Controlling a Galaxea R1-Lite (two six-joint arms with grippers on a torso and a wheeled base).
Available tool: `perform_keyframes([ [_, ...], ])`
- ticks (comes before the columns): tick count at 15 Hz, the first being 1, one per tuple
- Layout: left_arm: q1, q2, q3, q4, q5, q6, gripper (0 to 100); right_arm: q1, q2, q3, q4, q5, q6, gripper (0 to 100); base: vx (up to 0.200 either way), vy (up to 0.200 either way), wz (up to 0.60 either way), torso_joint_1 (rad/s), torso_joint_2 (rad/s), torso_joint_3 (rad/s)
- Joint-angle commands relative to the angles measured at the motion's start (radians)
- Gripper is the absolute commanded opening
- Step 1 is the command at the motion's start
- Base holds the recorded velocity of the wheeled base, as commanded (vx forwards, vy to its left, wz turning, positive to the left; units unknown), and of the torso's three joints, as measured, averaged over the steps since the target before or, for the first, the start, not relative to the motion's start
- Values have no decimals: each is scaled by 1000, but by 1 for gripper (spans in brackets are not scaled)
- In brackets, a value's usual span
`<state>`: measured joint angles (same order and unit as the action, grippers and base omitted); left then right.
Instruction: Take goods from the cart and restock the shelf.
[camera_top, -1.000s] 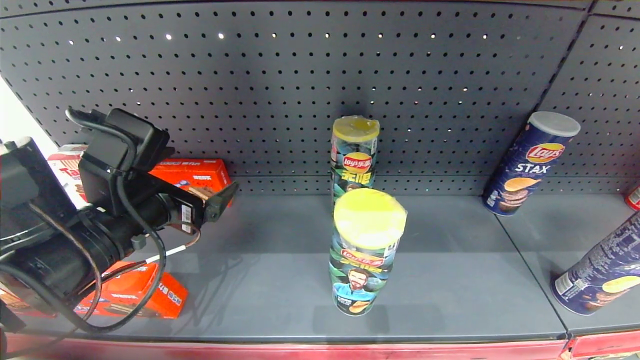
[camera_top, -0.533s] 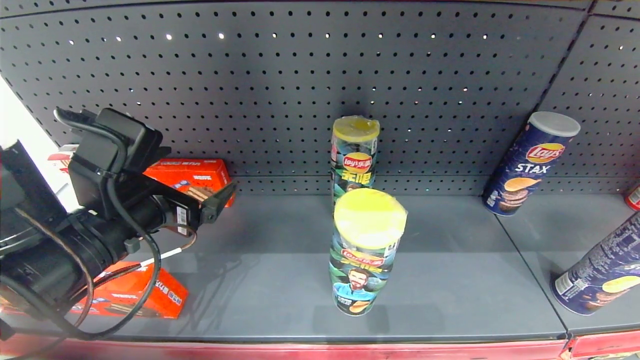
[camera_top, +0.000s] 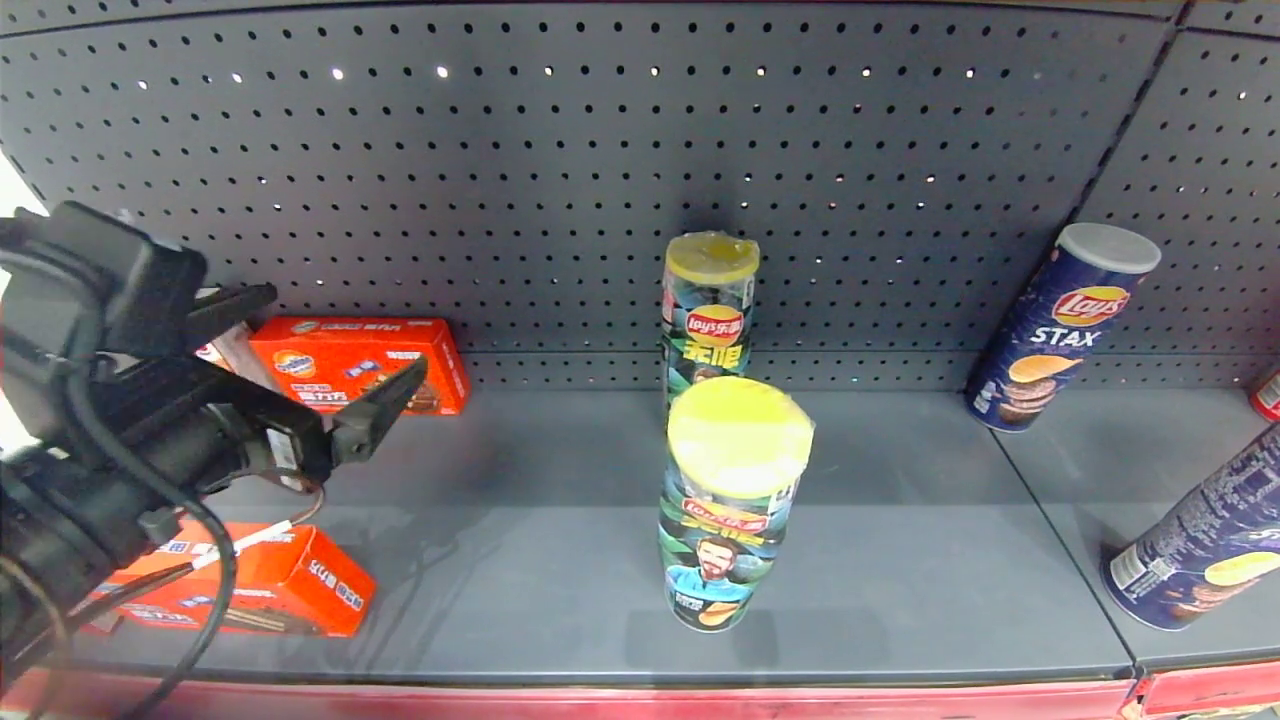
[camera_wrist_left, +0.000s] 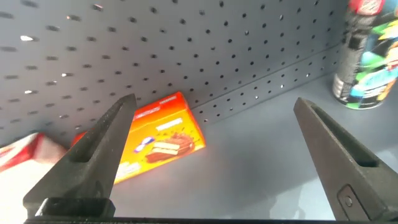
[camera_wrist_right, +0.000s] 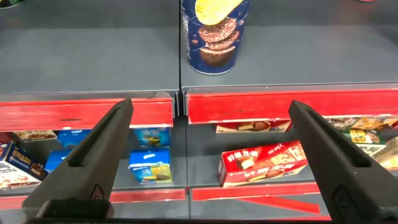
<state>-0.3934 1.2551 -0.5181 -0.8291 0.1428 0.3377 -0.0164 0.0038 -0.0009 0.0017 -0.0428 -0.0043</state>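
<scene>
Left claw (camera_top: 345, 330): spread wide, empty, over the shelf (camera_top: 560, 560) at 9 o'clock of the front can (camera_top: 735, 500).
Rear can (camera_top: 708, 310): upright at the front can's 12 o'clock, by the back wall.
Far box (camera_top: 360, 365): behind the left claw.
Near box (camera_top: 270, 590): at 8 o'clock, by the shelf edge.
Blue cans: one at 2 o'clock (camera_top: 1060, 330), one at 3 o'clock (camera_top: 1190, 550).
Right claw (camera_wrist_right: 209, 106): spread, empty, facing the red rail (camera_wrist_right: 249, 107).
</scene>
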Motion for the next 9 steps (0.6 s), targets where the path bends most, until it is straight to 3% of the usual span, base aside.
perform_keyframes([
  [1, -45, -218, 90, 30, 3, 0, 100, 0, 1, 1, 0, 0, 0, 100, 0, 0, 0, 0, 0, 0],
  [3, -82, -286, 127, 35, 14, 11, 100, 0, 1, 1, 0, 0, 0, 100, 0, 0, 0, 0, 0, 0],
  [4, -61, -434, 236, 48, 64, 50, 100, 0, 1, 1, 0, 0, 0, 100, 0, 0, 0, 0, 0, 0],
  [5, -53, -471, 270, 54, 81, 49, 100, 0, 1, 1, 0, 0, 0, 100, 0, 0, 0, 0, 0, 0],
  [6, -41, -595, 334, 133, 106, 50, 100, 0, 1, 1, 0, 0, 0, 100, 0, 0, 0, 0, 0, 0],
  [7, -32, -689, 340, 216, 106, 50, 100, 0, 1, 1, 0, 0, 0, 100, 0, 0, 0, 0, 0, 0],
  [8, 36, -839, 360, 354, 103, 44, 100, 0, 1, 1, 0, 0, 0, 100, 0, 0, 0, 0, 0, 0],
  [9, 87, -918, 383, 410, 97, 30, 100, 0, 1, 1, 0, 0, 0, 100, 0, 0, 0, 0, 0, 0],
])
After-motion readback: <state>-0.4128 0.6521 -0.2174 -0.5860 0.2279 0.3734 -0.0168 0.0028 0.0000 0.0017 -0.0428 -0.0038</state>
